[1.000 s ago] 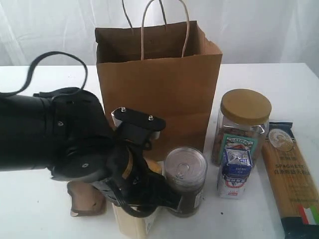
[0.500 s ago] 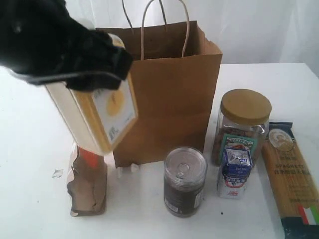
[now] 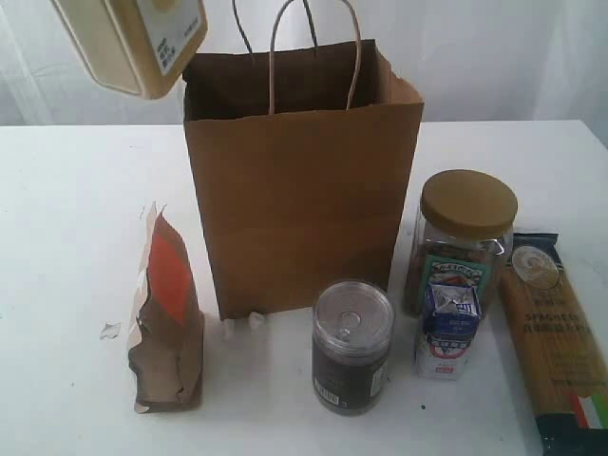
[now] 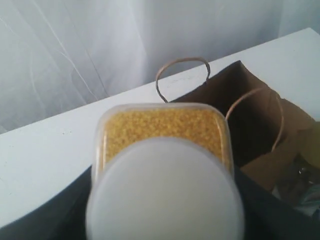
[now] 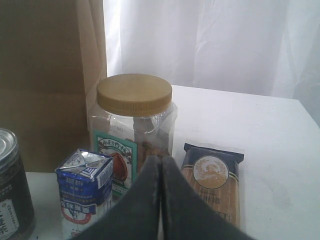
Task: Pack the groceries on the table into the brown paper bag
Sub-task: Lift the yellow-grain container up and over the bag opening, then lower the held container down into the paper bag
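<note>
One grocery has left the tabletop [image 3: 66,190] within the last second; five wait on it. Unmoved, the brown paper bag [image 3: 304,190] stands upright with its mouth open. Far out at its 4 o'clock the long spaghetti packet [image 3: 560,342] lies flat as before.

A second ago the yellow-grain white-capped bottle [image 3: 133,43] was low at the bag's 7 o'clock. Now it hangs tilted in the air at the bag's 11 o'clock, about level with the rim and just outside it. I judge the lift done; a carry toward 3 o'clock over the opening and a release remain.

Nothing else has shifted:
- tan-lidded clear jar [image 3: 465,237], at 4 o'clock
- brown pouch [image 3: 166,323], at 8 o'clock, no longer hidden by the arm
- dark jar [image 3: 352,347], at 6 o'clock
- small blue-white carton [image 3: 446,328], at 5 o'clock

Left jaws pinch the bottle's sides; right jaws are pressed together, empty, held back in the air well short of the carton.
</note>
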Tool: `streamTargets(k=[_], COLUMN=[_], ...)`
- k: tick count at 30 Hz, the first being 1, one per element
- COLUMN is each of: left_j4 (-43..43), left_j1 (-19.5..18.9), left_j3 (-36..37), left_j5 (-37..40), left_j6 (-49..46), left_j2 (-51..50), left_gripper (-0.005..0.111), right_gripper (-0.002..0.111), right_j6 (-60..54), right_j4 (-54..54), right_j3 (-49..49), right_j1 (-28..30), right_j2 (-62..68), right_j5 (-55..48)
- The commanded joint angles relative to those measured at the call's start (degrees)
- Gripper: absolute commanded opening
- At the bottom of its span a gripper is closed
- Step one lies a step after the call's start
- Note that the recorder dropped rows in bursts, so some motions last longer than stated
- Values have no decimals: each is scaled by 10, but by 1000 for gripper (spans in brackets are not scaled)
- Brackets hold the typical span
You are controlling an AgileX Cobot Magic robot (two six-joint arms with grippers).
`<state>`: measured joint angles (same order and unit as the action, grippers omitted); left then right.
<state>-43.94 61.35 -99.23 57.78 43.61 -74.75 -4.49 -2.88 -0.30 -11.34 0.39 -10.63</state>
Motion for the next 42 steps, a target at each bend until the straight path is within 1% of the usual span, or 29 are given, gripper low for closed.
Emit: streamTargets(k=[1, 4, 6, 8, 9, 11, 15, 18, 22, 27, 31, 38, 42], left_j4=[-11, 61, 128, 199, 220, 241, 243, 243, 248, 309, 347, 351, 351], left_j1=[-47, -98, -132, -160, -168, -185, -206, -213, -213, -213, -213, -213, -213], left_j3=[-67, -102, -121, -136, -140, -142, -142, -142, -142, -142, -141, -140, -140], left_j5=[-35, -69, -103, -122, -125, -135, -132, -136, -137, -147, -148, -98, -81], left_j6=[-44, -69, -93, -135, -153, -183, -186, -202, -210, -255, -273, -301, -321], left_j2=[-41, -76, -97, -117, -127, -144, -167, -178, -189, -204, -213, -232, -241], left_gripper=[0, 0, 0, 0, 0, 0, 0, 0, 0, 0, 0, 0, 0], right_gripper=[0, 0, 0, 0, 0, 0, 0, 0, 0, 0, 0, 0, 0], right_j6=[2, 2, 2, 2, 2, 2, 2, 2, 2, 2, 2, 2, 2], right_j4=[-1, -1, -1, -1, -1, -1, -1, -1, -1, -1, -1, -1, -1], right_j3=[3, 3, 3, 3, 3, 3, 3, 3, 3, 3, 3, 3, 3], right_j1=[4, 4, 4, 4, 4, 4, 4, 4, 4, 4, 4, 4, 4], right_j2=[-4, -4, -4, -4, -4, -4, -4, -4, -4, -4, -4, -4, -4], right_j5=[5, 5, 5, 5, 5, 5, 5, 5, 5, 5, 5, 5, 5])
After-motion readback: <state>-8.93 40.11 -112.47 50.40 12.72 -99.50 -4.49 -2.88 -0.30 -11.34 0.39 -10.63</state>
